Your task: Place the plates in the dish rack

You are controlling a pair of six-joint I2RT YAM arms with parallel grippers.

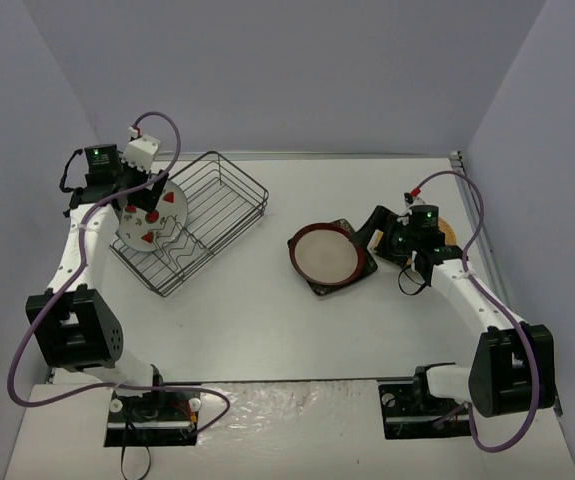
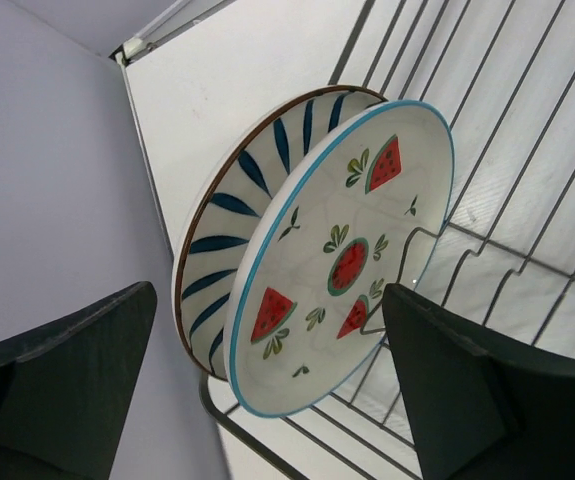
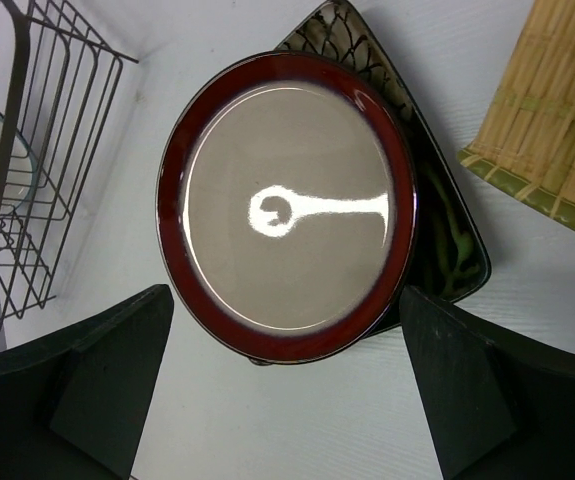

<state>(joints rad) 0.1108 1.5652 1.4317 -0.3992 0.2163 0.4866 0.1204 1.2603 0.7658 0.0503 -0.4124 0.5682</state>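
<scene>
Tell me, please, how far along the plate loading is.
Done: the watermelon plate and striped plate stand in the dish rack. In hand: nothing; the left claw is open near them, the right claw open over the red-rimmed plate. Left: that plate, the dark square plate beneath it, and the tan plate.

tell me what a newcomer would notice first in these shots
The watermelon-patterned plate stands on edge in the wire dish rack at the far left, a dark-striped plate right behind it and the left gripper open close by. Toward the right of the table, a red-rimmed plate lies on a dark square plate, with the right gripper open just beside it.
</scene>
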